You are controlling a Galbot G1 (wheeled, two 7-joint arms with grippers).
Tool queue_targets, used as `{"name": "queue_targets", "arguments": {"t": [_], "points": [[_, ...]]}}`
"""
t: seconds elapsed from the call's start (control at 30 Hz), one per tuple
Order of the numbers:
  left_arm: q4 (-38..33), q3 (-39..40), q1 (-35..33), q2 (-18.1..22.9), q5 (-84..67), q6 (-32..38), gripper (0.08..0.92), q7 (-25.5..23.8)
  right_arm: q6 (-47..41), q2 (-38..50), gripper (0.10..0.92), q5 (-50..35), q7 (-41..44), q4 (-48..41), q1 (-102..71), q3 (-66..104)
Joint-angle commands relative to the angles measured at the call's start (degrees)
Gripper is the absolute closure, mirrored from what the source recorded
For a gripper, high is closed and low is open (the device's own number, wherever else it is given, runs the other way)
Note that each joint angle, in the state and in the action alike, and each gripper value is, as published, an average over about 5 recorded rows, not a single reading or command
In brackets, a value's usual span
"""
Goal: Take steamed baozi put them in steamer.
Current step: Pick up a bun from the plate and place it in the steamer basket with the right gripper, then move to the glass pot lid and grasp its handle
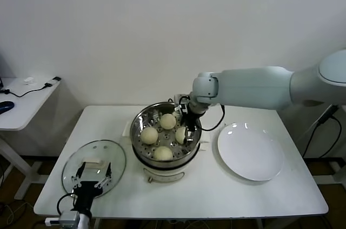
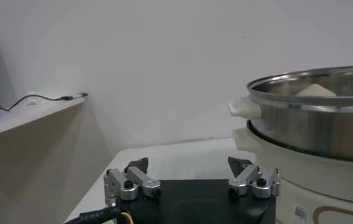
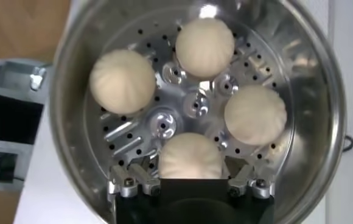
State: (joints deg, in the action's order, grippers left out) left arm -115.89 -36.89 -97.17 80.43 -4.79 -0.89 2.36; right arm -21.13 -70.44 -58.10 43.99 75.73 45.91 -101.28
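Note:
The steamer (image 1: 141, 120) stands mid-table, a shiny steel pot (image 3: 322, 91) with a perforated tray. Several pale steamed baozi lie on that tray (image 1: 150, 135) (image 1: 168, 121) (image 1: 162, 153). My right gripper (image 1: 187, 126) hangs over the pot's right side. In the right wrist view it (image 3: 190, 163) is open, with a fingertip on either side of the nearest baozi (image 3: 190, 152), which rests on the tray. The other baozi (image 3: 122, 81) (image 3: 204, 38) (image 3: 255, 114) lie farther in. My left gripper (image 1: 93, 177) (image 2: 188, 163) is parked open and empty at the table's front left, over the glass lid.
A round glass lid (image 1: 111, 156) lies flat at the front left of the table. To the right of the steamer lies a bare white plate (image 1: 250, 151). A small side table (image 1: 27, 99) with cables stands to the far left. The left wrist view shows the steamer's wall (image 2: 322, 122) close by.

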Motion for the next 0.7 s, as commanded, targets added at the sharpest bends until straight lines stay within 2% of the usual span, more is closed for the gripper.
{"name": "queue_targets", "arguments": {"t": [0.03, 0.2, 0.3, 0.47, 0.6, 0.7], "points": [[-0.5, 0.0, -0.2, -0.1, -1.5, 0.0, 0.177, 0.0, 6.4, 5.9, 0.204, -5.8, 5.0, -0.6, 5.8, 2.4], [-1.1, 0.0, 0.0, 0.0, -3.3, 0.3, 0.177, 0.2, 3.9, 15.6, 0.202, -4.0, -18.1, -1.4, -3.1, 21.8], [-1.4, 0.1, 0.7, 0.1, -3.7, 0.2, 0.177, 0.4, 4.0, 20.3, 0.202, -0.5, -28.5, -0.9, -10.2, 34.0], [-1.2, 0.2, 2.1, -0.4, -4.0, 1.2, 0.177, -0.1, 3.8, 29.5, 0.203, 7.3, -36.9, 3.2, -22.4, 51.3], [-0.2, 0.1, 2.9, -1.5, -4.7, 3.4, 0.177, -0.6, 5.1, 37.8, 0.202, 9.9, -45.6, 10.3, -40.5, 69.6], [0.8, -0.2, 3.5, -2.1, -4.9, 4.5, 0.177, -0.6, 7.8, 42.6, 0.203, 14.3, -47.9, 15.0, -56.0, 81.7]]}}
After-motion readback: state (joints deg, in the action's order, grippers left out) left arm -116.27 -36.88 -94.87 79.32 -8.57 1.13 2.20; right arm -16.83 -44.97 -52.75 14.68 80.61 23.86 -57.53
